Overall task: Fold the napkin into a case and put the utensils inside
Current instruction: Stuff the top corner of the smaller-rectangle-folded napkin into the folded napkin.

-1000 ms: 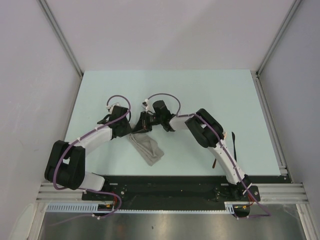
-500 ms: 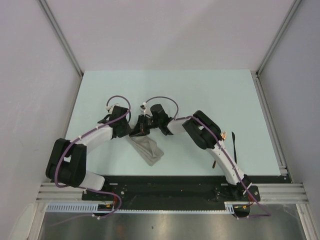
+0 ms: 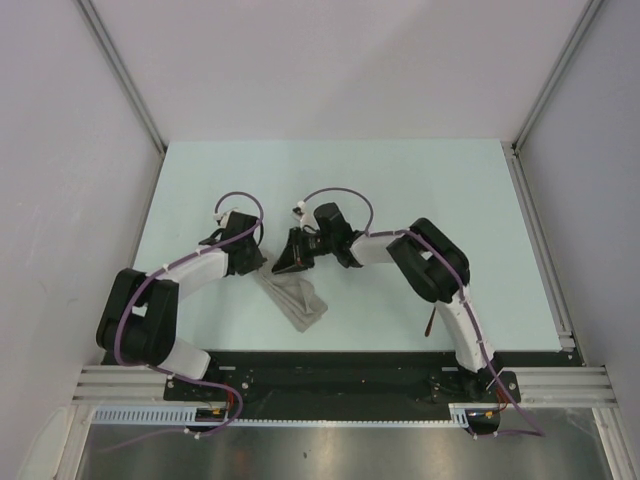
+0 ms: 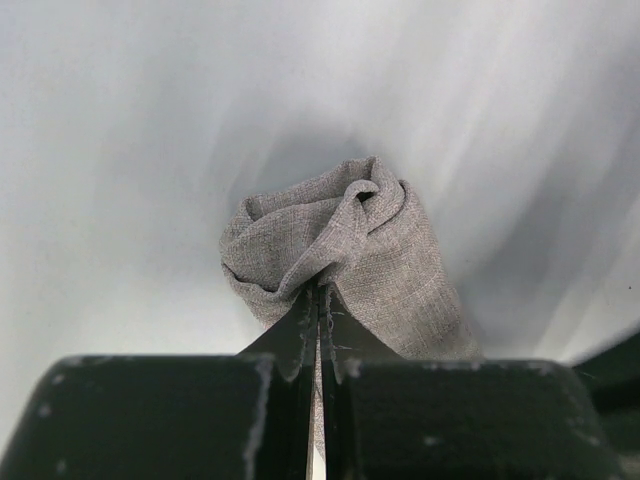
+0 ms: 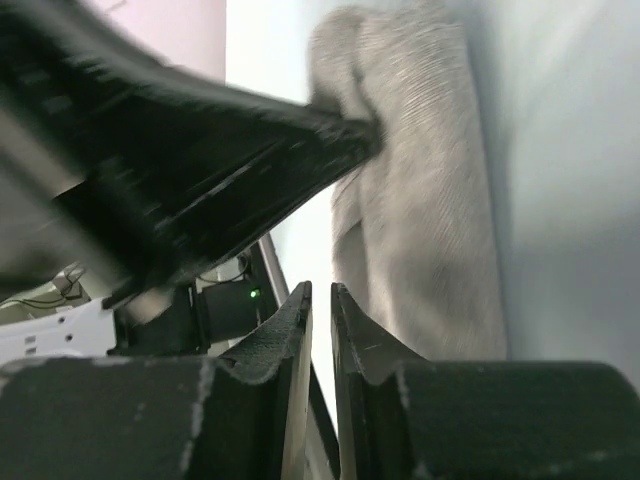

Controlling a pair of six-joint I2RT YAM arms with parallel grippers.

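l gripper [image 4: 318,292] pinches napkin [image 4: 385,265] fold; r gripper [image 5: 320,290] barely ajar, empty, beside napkin

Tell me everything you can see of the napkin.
The napkin is a plain grey-beige woven cloth, folded into a narrow rumpled strip lying diagonally on the pale table, near its front edge. Its far end is bunched into a loose curl, pinched between the closed jaws of the left tool. The right tool hovers beside that end with a slim gap between its jaws; whether it touches the cloth is unclear.
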